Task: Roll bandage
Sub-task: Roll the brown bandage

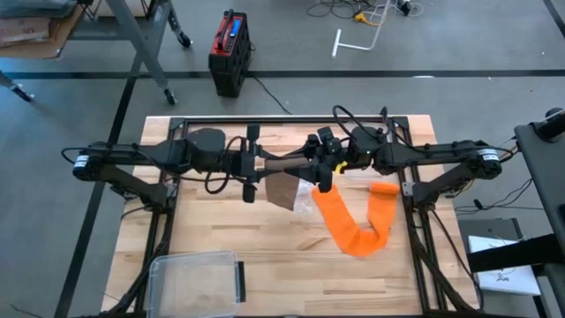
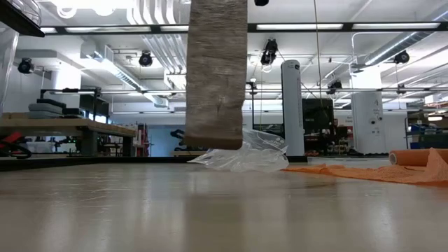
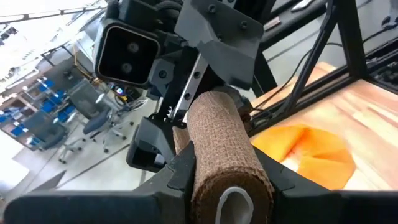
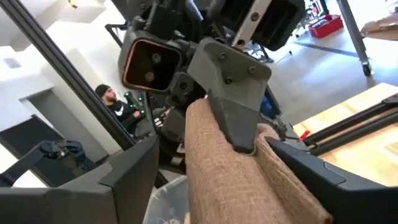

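A brown bandage roll [image 1: 284,164] hangs in the air between my two arms over the table's middle. Its loose tail [image 2: 215,70] drops straight down, and the tail's lower edge [image 2: 213,143] stays above the table. My left gripper [image 1: 265,164] comes in level from the table's left and is shut on the roll [image 3: 227,155]. Facing it from the right, my right gripper [image 1: 306,166] is open, with its fingers on either side of the roll's far end [image 4: 230,180]. I cannot tell whether they touch it. An orange bandage [image 1: 353,221] lies unrolled on the table. My left gripper pinches the brown roll's wound sides [image 3: 205,168] between its two fingers [image 3: 177,177]. The fingers are level, come from the table's left and lie along the roll. The roll's open core end [image 3: 233,202] is far back between them. The roll is lifted clear, with its tail hanging slack below.
A crumpled clear wrapper [image 1: 305,199] lies beside the orange bandage, under the grippers. A clear plastic box [image 1: 196,278] stands at the table's near left corner. Black frame rails [image 1: 291,121] run along the table's far edge and sides.
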Tool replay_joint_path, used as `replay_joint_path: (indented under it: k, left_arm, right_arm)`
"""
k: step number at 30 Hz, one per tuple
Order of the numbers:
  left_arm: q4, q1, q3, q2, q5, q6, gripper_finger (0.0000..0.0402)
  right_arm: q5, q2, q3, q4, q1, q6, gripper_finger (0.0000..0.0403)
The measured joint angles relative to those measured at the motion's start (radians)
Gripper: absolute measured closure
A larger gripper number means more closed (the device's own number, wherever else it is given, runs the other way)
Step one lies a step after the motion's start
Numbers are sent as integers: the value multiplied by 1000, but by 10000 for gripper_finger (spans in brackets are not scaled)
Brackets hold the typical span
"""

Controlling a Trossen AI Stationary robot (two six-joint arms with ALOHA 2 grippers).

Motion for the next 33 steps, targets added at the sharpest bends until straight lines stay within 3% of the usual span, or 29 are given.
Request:
replay_joint_path:
  k: [9, 22, 33]
  left_arm:
    - [11, 0, 0, -19, -19, 8, 315]
    - [34, 0, 0, -38, -20, -44, 315]
    - [109, 0, 0, -84, 28, -199, 315]
  right_arm:
    - [-2, 0, 0, -16, 1, -8, 144]
    - [-7, -6, -1, 9, 2, -87, 118]
    - [-5, -16, -1, 7, 2, -350, 141]
